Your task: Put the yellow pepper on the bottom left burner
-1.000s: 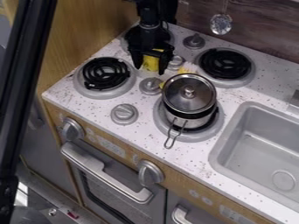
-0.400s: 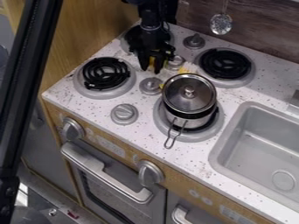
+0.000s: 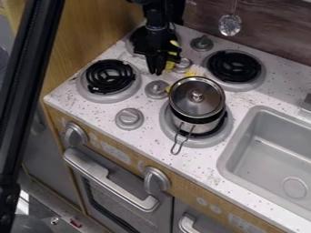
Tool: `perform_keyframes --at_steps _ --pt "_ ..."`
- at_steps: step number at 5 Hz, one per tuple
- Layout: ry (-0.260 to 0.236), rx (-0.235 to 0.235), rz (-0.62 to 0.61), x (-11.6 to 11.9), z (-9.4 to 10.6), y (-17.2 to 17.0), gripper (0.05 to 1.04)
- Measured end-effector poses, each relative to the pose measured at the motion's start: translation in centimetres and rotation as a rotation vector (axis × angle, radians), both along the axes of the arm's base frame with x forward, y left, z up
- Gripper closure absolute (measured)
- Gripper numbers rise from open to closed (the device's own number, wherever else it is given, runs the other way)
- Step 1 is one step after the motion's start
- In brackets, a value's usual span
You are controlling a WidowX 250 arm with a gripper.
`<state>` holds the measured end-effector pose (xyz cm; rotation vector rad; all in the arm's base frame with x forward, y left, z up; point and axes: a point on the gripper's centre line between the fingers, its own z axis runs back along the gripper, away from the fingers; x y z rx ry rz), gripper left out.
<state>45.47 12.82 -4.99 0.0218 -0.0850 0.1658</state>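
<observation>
Since the earlier frames, the fingers of the gripper (image 3: 156, 73) have drawn together, and the yellow pepper (image 3: 170, 65), seen between them one second ago, now shows beside and behind them, on the right in view. The pot stays in position.

We work on a speckled countertop (image 3: 188, 166), with a grey sink (image 3: 250, 157) set into its right side. The lidded metal pot (image 3: 195, 119) rests on the front right burner. We take the bottom left burner (image 3: 108, 78), black-coiled with a grey rim, as the target; nothing lies on it.

The gripper hangs over the stove near the rear left burner (image 3: 138, 34). Its fingers are pressed together, with no yellow between the tips. We cannot tell whether they catch an edge of the pepper.

We judge the pepper light and fairly stiff, probably a smooth toy that can slip or roll under an off-centre pinch. It should tolerate a firm grip. Take hold across the narrow width at mid-body; if the grip proves empty, open, recentre and close again.

The visible part of the pepper is bright yellow: a patch beside the fingers. The gripper hides the rest, so we cannot confirm its full outline.
</observation>
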Motion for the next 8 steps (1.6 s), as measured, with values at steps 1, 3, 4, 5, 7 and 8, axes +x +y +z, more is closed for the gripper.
perform_keyframes --at_steps 1,3,4,5,7,8 --pt "0.008 0.025 -0.003 -1.0 1.0 0.2 0.998" --pt "-0.051 0.083 0.107 -5.9 6.2 2.4 0.998" --pt "-0.036 0.078 0.194 -9.3 5.8 4.9 0.998" --pt "-0.004 0.076 0.24 -11.5 4.5 6.0 0.998" --pt "0.012 0.052 0.274 -11.6 3.2 7.3 0.972" --pt "0.001 0.031 0.257 -10.3 3.2 6.9 0.791"
